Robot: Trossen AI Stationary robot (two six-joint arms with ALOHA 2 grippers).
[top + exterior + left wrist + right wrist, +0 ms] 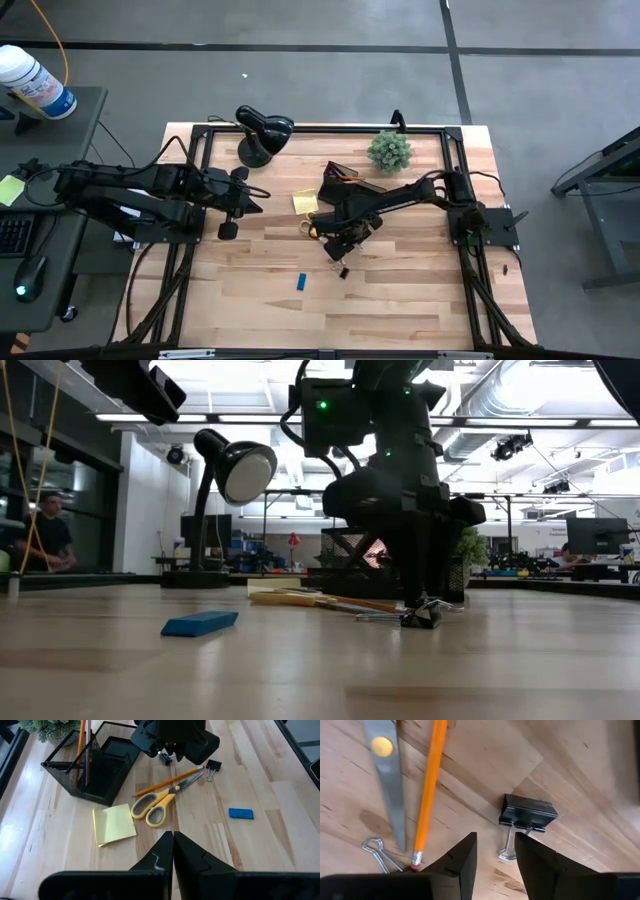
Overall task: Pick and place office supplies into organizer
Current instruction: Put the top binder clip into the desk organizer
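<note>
The right gripper (495, 865) hovers low at mid-table with fingers apart, just short of a black clip (527, 815); to grasp it well it should, I judge, centre on the clip's body and avoid the orange pencil (427, 790) just beside. The left gripper (172, 852) waits at the table's left, fingers together. On the table lie two clips, one pencil, one pair of scissors (162, 802), one sticky pad (114, 823) and one blue block (241, 813); the organizer (90, 762) stands beyond, holding another pencil.
</note>
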